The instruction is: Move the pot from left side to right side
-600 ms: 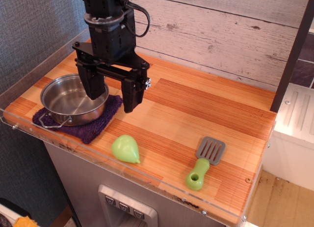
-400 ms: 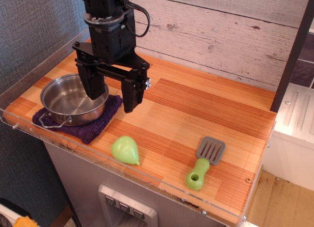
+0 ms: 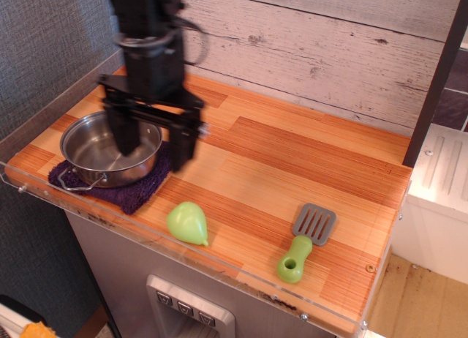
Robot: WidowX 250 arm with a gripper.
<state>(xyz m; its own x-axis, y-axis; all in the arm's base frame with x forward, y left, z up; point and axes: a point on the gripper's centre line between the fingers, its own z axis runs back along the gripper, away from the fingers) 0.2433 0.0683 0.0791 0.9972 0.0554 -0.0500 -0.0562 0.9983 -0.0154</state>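
The shiny steel pot sits on a purple cloth at the left end of the wooden counter, one wire loop handle toward the front. My black gripper is blurred with motion and hangs over the pot's right side. It is open: one finger is over the pot's inside, the other over the cloth just right of the rim. It holds nothing.
A green pear-shaped toy lies near the front edge. A grey spatula with a green handle lies front right. A clear plastic rim runs along the counter's front and right edges. A plank wall stands behind.
My gripper has moved left, so it stands further over the pot. The pot, pear and spatula have not moved.
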